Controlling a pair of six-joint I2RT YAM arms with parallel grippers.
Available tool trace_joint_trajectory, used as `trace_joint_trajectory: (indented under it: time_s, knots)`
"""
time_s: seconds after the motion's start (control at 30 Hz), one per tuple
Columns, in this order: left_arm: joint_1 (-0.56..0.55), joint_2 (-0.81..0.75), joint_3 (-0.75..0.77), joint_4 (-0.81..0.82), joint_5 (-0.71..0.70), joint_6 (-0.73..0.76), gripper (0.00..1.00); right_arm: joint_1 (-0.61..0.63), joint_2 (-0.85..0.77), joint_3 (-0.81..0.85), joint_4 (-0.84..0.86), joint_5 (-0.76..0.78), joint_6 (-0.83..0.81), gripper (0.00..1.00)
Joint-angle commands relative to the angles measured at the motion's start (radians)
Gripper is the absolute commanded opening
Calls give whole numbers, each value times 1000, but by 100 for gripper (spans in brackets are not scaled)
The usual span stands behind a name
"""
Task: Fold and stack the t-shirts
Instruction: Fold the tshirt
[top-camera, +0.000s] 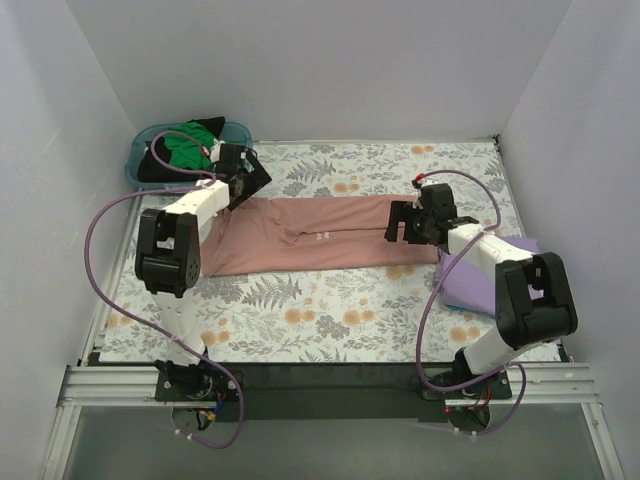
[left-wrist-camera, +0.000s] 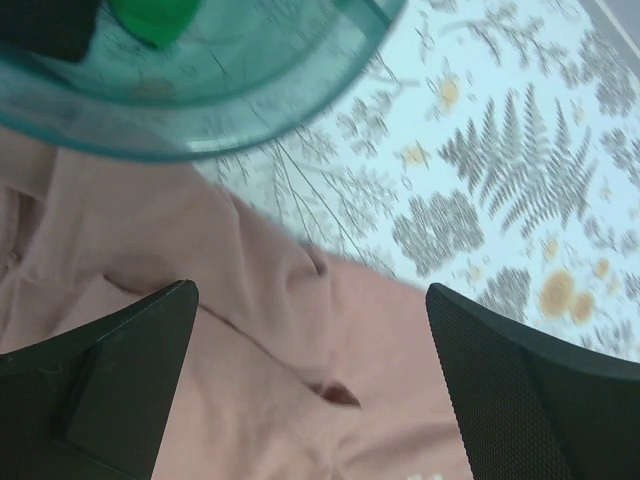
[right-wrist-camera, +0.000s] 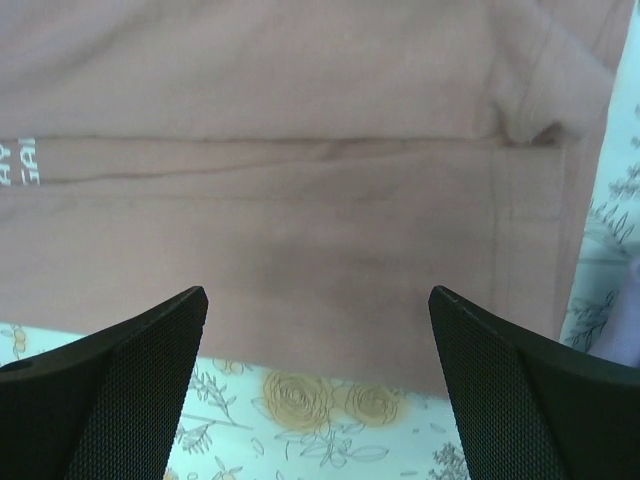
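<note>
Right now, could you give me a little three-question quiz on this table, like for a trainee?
1. True or false: the left gripper and right gripper are both open over the pink t-shirt.
2. Where is the lavender t-shirt? A on the pink one; B by the right arm; C under the left arm.
3. Fill in: the green t-shirt and black t-shirt lie in a teal ___.
Key: 1 true; 2 B; 3 basket.

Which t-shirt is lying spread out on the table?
The pink t-shirt, mid-table; the lavender one lies at the right edge; the green one and black one sit in the teal basket.
</note>
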Motion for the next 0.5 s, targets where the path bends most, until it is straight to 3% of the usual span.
trace_joint_trajectory:
  time_s: [0.0,0.07,0.27,0.47]
  knots:
    - [-12,-136,-52,-11,134,-21,98,5,58,112,34,44,-54,98]
    - [-30,-185,-163,28,232,-18,98,2,90,178,34,89,-71,98]
    - [-96,-351,-443,203,210,-77,98,-1,286,387,34,84,-146,98]
    - [-97,-218,-393,205,210,-50,98,-1,448,507,-4,75,-174,98]
